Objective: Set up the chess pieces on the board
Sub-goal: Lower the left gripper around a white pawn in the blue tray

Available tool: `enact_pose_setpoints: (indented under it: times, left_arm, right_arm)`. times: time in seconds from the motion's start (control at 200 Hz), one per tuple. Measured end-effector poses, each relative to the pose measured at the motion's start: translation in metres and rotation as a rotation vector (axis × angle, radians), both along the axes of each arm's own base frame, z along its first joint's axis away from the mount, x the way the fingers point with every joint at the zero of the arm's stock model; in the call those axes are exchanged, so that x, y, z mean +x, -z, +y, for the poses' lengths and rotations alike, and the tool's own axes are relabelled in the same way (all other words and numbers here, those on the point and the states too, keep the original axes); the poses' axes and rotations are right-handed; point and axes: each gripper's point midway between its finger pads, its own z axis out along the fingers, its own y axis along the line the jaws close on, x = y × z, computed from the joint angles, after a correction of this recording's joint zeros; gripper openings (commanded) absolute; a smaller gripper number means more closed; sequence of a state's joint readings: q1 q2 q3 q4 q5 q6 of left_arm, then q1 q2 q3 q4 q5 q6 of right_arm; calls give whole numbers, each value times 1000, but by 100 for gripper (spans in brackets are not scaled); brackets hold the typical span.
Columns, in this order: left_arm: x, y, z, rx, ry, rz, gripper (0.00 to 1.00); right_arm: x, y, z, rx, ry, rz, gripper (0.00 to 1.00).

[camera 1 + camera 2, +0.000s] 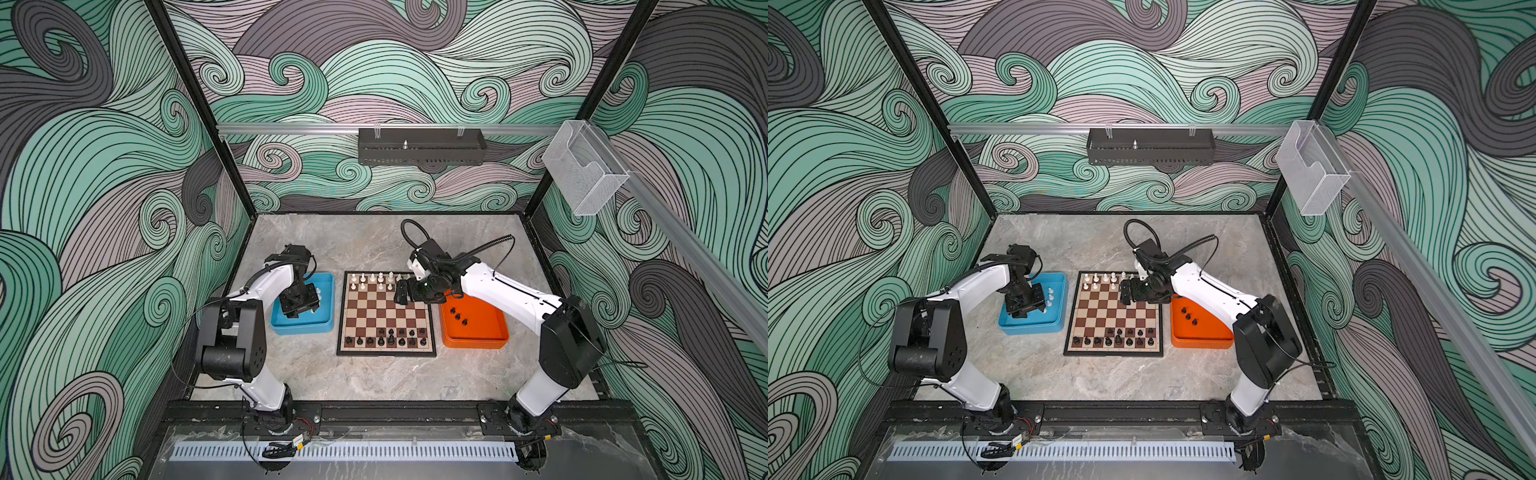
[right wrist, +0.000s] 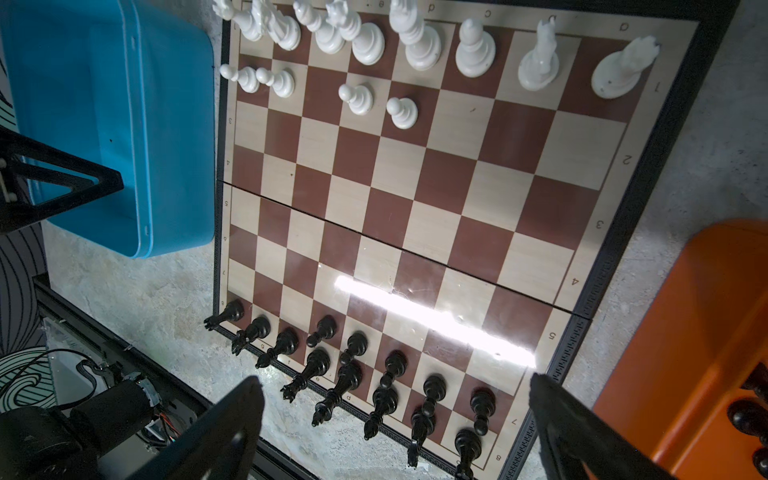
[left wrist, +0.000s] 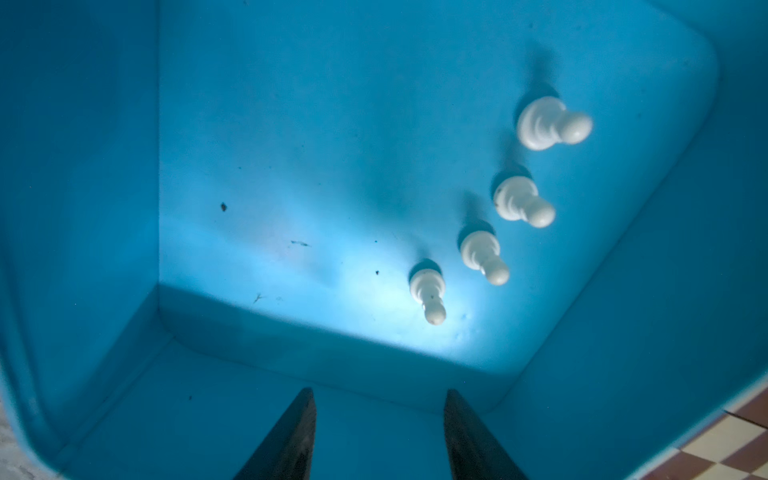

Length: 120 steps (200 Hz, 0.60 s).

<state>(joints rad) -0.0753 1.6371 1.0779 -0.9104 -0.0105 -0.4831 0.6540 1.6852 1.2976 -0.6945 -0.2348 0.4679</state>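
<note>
**Chess set-up, both arms in view.** In both top views the board [image 1: 374, 311] is lying flat on the grey counter [image 1: 374, 245], between a blue tray [image 1: 303, 330] on its left and an orange tray [image 1: 478, 340] on its right.

The white chess pieces [image 1: 372, 277] are standing along the board's far edge. The right wrist view is showing a full back row of eight with four pawns in front of it. The black chess pieces [image 1: 380, 342] are lining the near edge, with a partial row of pawns ahead of them.

The left claw [image 1: 296, 312] is hanging inside the blue tray. In the left wrist view its fingers [image 3: 291, 436] are standing partly apart with only tray floor between them, so it is gripping nothing. Four white pawns [image 3: 484, 257] are standing upright in a slanting line on the tray floor, clear of the fingers.

The right claw [image 1: 401, 296] is hovering above the board's right side, near the white rows. In the right wrist view its jaws are spread wide and are holding nothing.

Three black pawns [image 1: 458, 316] are sitting in the orange tray.
</note>
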Motion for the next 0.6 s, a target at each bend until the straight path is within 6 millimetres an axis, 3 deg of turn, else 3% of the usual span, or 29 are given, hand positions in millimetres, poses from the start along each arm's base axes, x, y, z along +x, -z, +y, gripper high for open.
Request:
enact_pose_setpoints:
  times: [0.39,0.6]
  left_arm:
    - [16,11,-5,4,8,1,51]
    - [15,15,-6,7,9,15,42]
  right_arm:
    - [6,1,-9,-9,16,-1,99]
    - [7,5,-16,-19,28,9,99]
